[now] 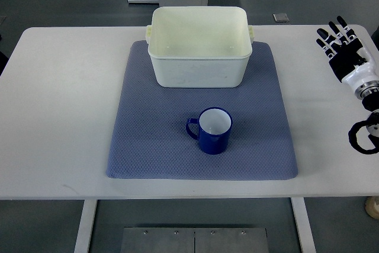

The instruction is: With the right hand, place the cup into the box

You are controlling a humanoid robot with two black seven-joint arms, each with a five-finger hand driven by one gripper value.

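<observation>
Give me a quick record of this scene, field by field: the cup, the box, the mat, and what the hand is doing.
cup: blue, white inside, upright on the mat, handle toward the picture's left
box: cream tub, nothing visible inside, on the mat's far edge behind the cup
mat: blue-grey, on white table
right hand: at the table's right edge, fingers spread, holding nothing
left hand: not in view

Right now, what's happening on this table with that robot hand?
Nothing is being held yet. The robot's right hand hovers at the table's right edge, fingers spread and empty. A blue cup stands upright on a blue-grey mat, its handle pointing left. Behind it sits an empty cream box, where the cup is meant to go.
</observation>
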